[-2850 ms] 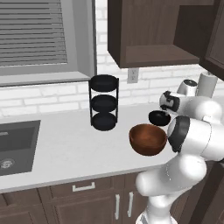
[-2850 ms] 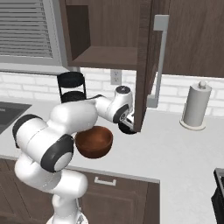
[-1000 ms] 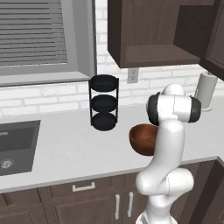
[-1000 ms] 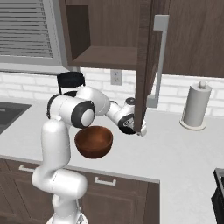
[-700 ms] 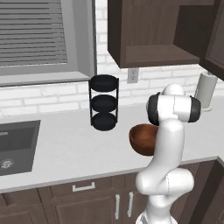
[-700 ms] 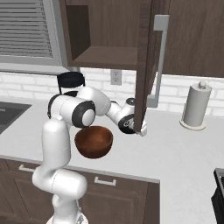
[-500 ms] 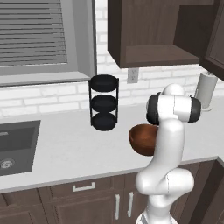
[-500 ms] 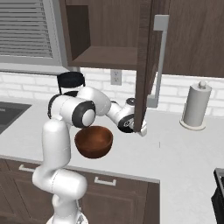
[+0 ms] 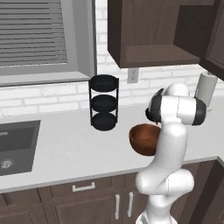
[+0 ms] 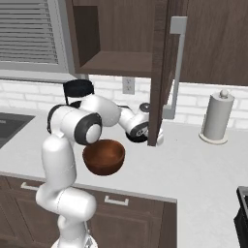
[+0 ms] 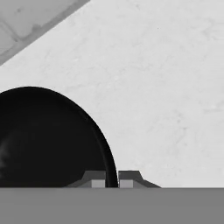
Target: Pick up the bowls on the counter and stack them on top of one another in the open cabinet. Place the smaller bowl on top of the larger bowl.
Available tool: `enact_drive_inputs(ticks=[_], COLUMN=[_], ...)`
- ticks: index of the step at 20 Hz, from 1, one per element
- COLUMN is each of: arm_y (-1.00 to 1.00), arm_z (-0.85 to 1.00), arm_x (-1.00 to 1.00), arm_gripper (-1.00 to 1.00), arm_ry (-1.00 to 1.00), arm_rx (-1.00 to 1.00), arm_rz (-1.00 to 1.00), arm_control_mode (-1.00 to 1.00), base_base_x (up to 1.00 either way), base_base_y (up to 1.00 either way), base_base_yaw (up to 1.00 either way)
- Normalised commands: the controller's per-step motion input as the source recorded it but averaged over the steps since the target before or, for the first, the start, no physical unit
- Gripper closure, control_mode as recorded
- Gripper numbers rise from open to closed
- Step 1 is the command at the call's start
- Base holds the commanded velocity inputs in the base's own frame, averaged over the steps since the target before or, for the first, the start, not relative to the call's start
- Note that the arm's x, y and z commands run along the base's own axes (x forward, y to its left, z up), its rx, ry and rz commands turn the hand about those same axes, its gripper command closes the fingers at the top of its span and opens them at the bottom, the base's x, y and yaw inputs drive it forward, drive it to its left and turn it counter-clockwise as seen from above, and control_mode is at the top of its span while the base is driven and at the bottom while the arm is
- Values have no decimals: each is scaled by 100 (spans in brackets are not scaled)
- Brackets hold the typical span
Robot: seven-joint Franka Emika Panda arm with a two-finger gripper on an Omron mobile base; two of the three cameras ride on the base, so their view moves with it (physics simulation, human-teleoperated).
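Hand view: smaller bowl (image 11: 48,140) upright, mouth up.

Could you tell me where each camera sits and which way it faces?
Left base view: behind the arm to its left, looking forward and down over the counter; arm rises at lower right.
Right base view: behind to its right, same counter; arm at lower left, reaching toward the cabinet door.
Hand view: on the hand, looking along the gripper at the black bowl; fingertips straddle its rim.
Both base views share the brown bowl, rack and paper towel.
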Motion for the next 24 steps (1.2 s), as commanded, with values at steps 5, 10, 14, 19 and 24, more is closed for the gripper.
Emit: enact_drive_inputs(ticks=[5,10,14,19,24], arm_y=[0,19,57,78,77], arm_z=[86,86,50,30,-4], arm_x=[-43,-73,-100,-100,-56], arm_gripper=[100,100,100,100,100], arm_ry=[-21,-14,-3,0,12], arm_rx=[0,0,-1,-6,-9], arm_rz=[0,0,2,6,12], arm_control_mode=[-100,-100,-100,-100,-100], base_base_x=[0,0,0,0,0], base_base_y=[0,0,0,0,0], base_base_yaw=[0,0,0,0,0])
